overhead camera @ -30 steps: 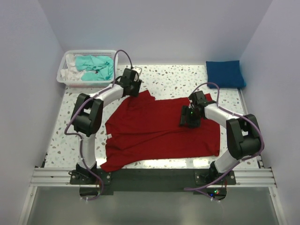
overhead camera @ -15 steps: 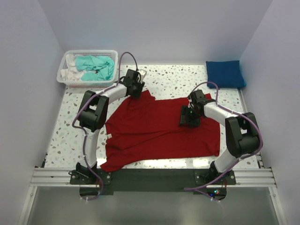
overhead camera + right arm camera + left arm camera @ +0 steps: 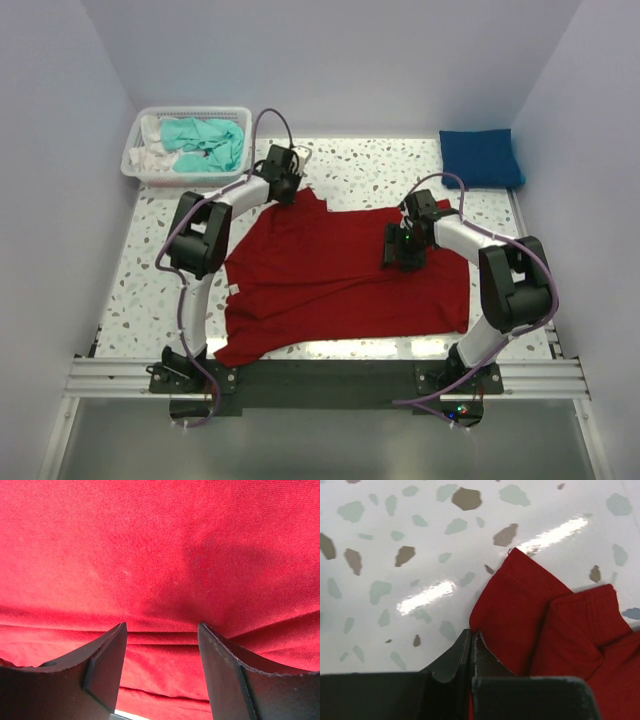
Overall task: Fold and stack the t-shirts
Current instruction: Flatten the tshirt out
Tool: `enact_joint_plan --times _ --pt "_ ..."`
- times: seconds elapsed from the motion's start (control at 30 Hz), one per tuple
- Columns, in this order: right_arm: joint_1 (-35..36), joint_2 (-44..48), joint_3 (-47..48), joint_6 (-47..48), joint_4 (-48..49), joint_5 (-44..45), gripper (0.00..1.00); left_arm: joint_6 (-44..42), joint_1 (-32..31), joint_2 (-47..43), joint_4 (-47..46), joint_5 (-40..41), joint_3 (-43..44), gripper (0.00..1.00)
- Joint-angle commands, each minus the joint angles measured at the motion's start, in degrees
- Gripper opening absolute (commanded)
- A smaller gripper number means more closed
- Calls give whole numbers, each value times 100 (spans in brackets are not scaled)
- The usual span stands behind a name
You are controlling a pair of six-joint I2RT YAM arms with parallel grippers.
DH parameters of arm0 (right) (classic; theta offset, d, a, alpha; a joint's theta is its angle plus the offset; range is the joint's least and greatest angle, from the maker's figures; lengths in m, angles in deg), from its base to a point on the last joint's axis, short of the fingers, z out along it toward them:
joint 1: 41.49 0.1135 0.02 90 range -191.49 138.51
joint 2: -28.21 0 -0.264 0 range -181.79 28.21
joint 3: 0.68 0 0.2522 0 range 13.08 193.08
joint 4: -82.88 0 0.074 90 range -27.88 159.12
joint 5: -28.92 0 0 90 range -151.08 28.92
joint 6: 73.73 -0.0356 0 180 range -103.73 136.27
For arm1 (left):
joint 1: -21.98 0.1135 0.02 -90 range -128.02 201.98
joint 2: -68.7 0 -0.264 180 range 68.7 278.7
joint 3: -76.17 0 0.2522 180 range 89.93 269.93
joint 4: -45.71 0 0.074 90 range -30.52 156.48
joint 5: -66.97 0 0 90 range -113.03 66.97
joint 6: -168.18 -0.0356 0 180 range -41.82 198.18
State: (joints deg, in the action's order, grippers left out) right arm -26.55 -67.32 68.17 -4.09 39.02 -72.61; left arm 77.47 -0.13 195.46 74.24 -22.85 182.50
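Observation:
The deep red t-shirt lies spread across the middle of the table. My left gripper is at its far left corner, and in the left wrist view the left gripper is shut with the red cloth's edge pinched at the tips. My right gripper rests on the shirt's right part. Seen from the right wrist, the right gripper stands open over creased red fabric. A royal blue t-shirt lies folded at the far right corner. A teal t-shirt is bunched in the basket.
The white mesh basket stands at the far left corner, holding some white cloth beside the teal shirt. Speckled tabletop shows beyond the red shirt and along its left side. Walls close in on three sides.
My left gripper has slid a little onto the shirt's far left corner and closed on it. The right gripper has stayed open in place.

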Motion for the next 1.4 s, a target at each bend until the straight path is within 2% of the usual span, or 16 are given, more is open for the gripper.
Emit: enact_joint_plan --times 0.0,0.33,0.43,0.53,0.57,0.63,0.67,0.8,0.93,1.13,1.3,1.37 --pt "-17 -291 -69 120 -21 160 63 27 338 42 0 525 357 0" --pt "-9 -283 -86 23 -30 248 64 238 725 156 -482 1246 841 0" --pt "-9 -247 10 23 -65 318 64 238 734 279 -553 1317 973 5" --pt "-26 -125 273 58 -197 458 65 247 734 341 -554 1335 1148 25" --pt "-26 -46 361 93 -241 485 66 264 734 332 -562 1326 1201 36" --pt "-35 16 694 146 -399 634 66 325 734 236 -545 1300 1237 46" --pt "-52 43 809 181 -434 678 66 369 734 200 -536 1282 1245 55" --pt "-245 -9 1293 199 -514 862 66 677 664 -115 -335 1194 1219 67" --pt "-552 -220 1618 173 -417 1030 66 1264 436 -607 -106 1369 886 69" --pt "-861 -633 1864 164 -285 1144 64 2073 119 -1399 202 1432 -281 68" --pt "-887 -1011 2023 182 -127 1144 63 2373 5 -1777 343 1274 -1109 60" --pt "-896 -1178 2041 181 -48 1109 62 2444 13 -1830 369 1343 -1496 54"
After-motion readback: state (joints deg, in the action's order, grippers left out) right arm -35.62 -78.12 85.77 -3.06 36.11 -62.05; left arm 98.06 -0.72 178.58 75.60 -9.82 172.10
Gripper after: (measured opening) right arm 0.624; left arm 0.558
